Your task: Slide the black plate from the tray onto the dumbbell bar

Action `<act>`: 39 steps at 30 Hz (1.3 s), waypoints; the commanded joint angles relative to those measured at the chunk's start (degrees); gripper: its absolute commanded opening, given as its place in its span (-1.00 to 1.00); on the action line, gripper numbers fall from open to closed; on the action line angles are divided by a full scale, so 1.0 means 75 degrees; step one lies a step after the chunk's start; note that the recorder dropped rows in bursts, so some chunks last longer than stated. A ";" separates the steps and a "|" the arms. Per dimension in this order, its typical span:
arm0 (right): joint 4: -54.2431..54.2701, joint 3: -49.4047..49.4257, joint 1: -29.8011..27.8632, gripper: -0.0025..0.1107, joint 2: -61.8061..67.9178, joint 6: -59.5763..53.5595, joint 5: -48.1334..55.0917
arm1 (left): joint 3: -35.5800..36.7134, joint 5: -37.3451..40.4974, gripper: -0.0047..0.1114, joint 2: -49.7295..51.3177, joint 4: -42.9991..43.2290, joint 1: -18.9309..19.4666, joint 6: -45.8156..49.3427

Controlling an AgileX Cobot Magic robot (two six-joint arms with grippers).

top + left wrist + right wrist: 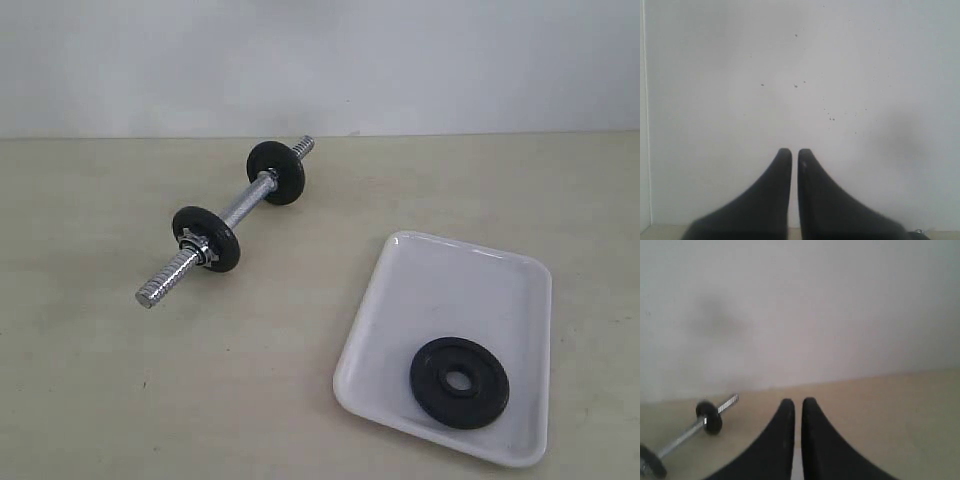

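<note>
Black plate (459,383) lies flat in tray (450,290), lower right of exterior frame. Dumbbell bar (240,205) upper left, well apart. Left gripper (794,154), right gripper (798,404): both clenched, empty.

Matte black plate (459,382) on glossy white tray (455,285); shiny chrome, thread-ended dumbbell bar (243,201) on matt beige table (100,380).
</note>
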 commanded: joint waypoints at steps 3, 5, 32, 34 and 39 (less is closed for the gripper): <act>0.0441 -0.0158 -0.0005 -0.91 0.0499 -0.0031 0.0403 | -0.0054 0.0204 -0.84 0.0000 -0.0097 0.0020 0.0014; 0.0441 -0.0170 -0.0005 -0.91 0.0499 -0.0031 0.0081 | -0.0054 0.0112 -0.84 0.0000 -0.0466 0.0020 -0.0169; 0.0806 -0.0208 -0.0015 -0.91 0.0499 0.0542 -0.1845 | -0.0054 0.0000 -0.84 0.0000 -0.1102 0.0020 0.0277; 0.0759 -0.0208 -0.0015 -0.91 0.0529 0.0315 -0.2358 | -0.0067 -0.0014 -0.84 0.0000 -0.1115 0.0020 0.0140; 0.0671 -0.0805 -0.0009 -0.91 0.1375 -0.1244 -0.2284 | -0.1003 0.0194 -0.84 0.0000 -0.1099 0.0020 0.0475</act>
